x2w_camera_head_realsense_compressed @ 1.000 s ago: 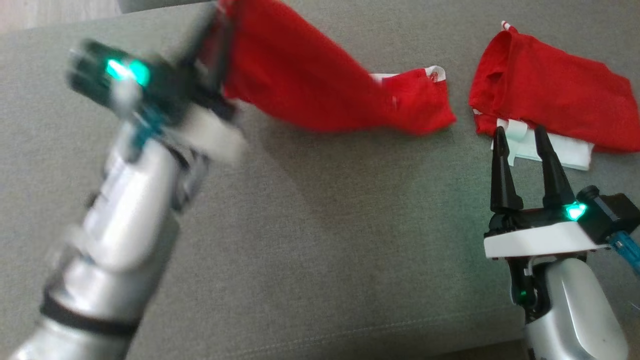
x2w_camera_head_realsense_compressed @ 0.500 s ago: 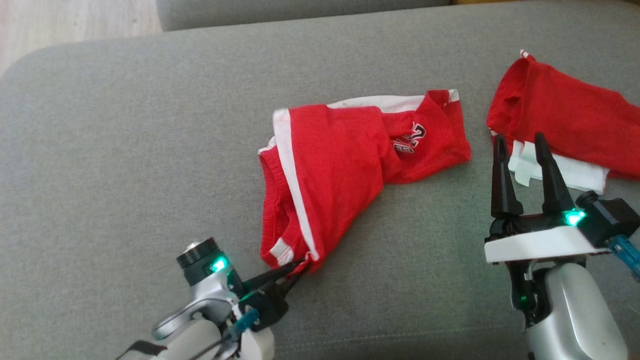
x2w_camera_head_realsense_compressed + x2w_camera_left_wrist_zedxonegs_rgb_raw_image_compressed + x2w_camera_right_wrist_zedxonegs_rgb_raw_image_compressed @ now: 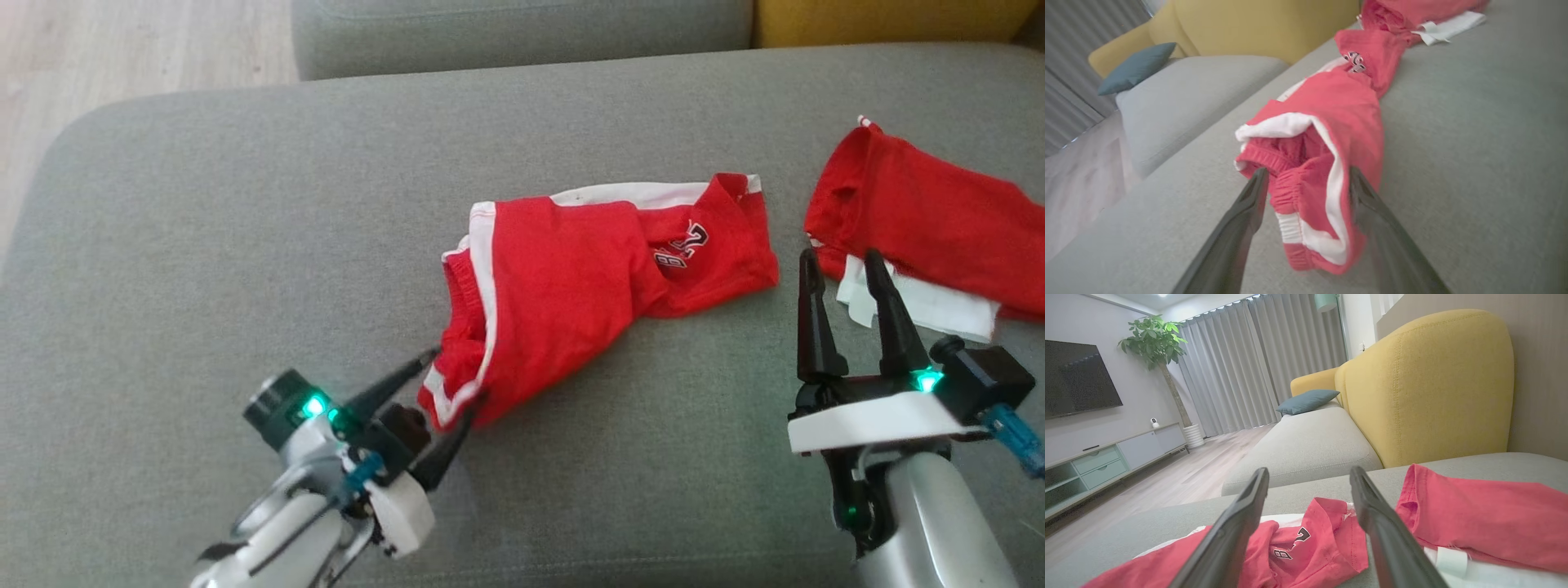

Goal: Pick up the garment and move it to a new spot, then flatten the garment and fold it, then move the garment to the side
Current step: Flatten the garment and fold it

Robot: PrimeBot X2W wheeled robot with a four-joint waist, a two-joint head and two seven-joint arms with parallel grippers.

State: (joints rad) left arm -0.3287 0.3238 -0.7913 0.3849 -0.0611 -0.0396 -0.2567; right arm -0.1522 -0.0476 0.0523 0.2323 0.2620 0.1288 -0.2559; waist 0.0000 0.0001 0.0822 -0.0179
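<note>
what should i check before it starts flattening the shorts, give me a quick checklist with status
1. left gripper open: ok, jaws apart on either side of a corner of the shorts.
2. left fingers free of the cloth: cannot tell, the fabric lies close between them.
3. right gripper open: ok, jaws apart, near the other red garment.
4. shorts lying flat: not ok, bunched and twisted.
5. shorts apart from the other red garment: ok, a strip of cushion shows between them.

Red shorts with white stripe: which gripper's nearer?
Left. The left gripper, open, straddles the waistband end of the shorts; the right gripper sits apart, past their numbered end.
</note>
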